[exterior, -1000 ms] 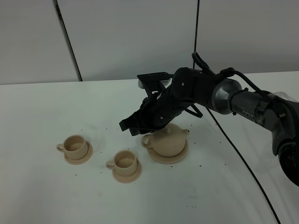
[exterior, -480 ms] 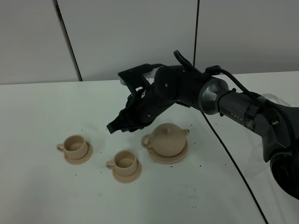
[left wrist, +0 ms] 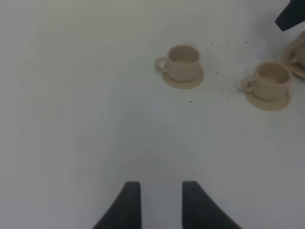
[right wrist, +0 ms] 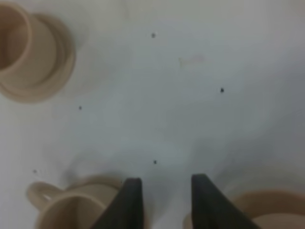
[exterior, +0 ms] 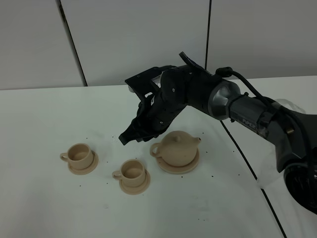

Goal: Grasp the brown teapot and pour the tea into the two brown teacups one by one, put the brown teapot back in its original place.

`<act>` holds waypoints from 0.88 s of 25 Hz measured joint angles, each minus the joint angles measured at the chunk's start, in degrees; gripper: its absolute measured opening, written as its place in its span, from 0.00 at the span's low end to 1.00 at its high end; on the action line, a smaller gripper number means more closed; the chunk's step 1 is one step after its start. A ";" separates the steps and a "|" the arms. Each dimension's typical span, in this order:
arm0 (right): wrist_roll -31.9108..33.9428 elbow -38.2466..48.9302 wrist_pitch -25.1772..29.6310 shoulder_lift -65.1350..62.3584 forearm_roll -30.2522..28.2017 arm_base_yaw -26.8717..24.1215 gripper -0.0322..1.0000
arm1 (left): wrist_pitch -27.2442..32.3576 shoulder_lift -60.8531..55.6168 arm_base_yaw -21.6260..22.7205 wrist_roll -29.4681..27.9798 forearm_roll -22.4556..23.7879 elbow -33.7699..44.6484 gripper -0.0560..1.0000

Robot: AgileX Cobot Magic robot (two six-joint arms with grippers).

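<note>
Just beside the brown teapot (exterior: 178, 148), the right tool (exterior: 126, 138) hovers spread, empty, above dark specks (right wrist: 154, 162)

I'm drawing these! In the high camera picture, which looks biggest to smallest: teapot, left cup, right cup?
Squat pale tan ceramic teapot
Left tan ceramic cup and right tan ceramic cup: look alike, unranked

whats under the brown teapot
A wide flat tan saucer; its rim shows at the front and sides of the brown teapot. The saucer's middle is covered by the pot, so it cannot be seen.
</note>
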 joint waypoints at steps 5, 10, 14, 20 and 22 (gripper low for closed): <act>0.34 0.00 0.39 1.83 -0.13 0.00 0.27 | 0.00 0.00 0.00 0.05 0.00 0.00 0.32; 0.52 -1.50 1.16 1.83 -0.61 0.27 0.27 | 0.00 0.00 0.00 0.10 0.00 0.00 0.32; 0.72 -1.50 2.65 1.83 -0.91 0.54 0.27 | 0.00 0.00 0.00 0.10 0.00 0.00 0.32; 1.31 -1.59 2.96 1.83 -2.12 0.54 0.27 | 0.00 0.00 0.00 0.10 0.00 0.00 0.32; 1.31 -1.59 3.38 1.83 -2.24 0.54 0.27 | 0.00 0.00 0.00 0.10 0.00 0.00 0.32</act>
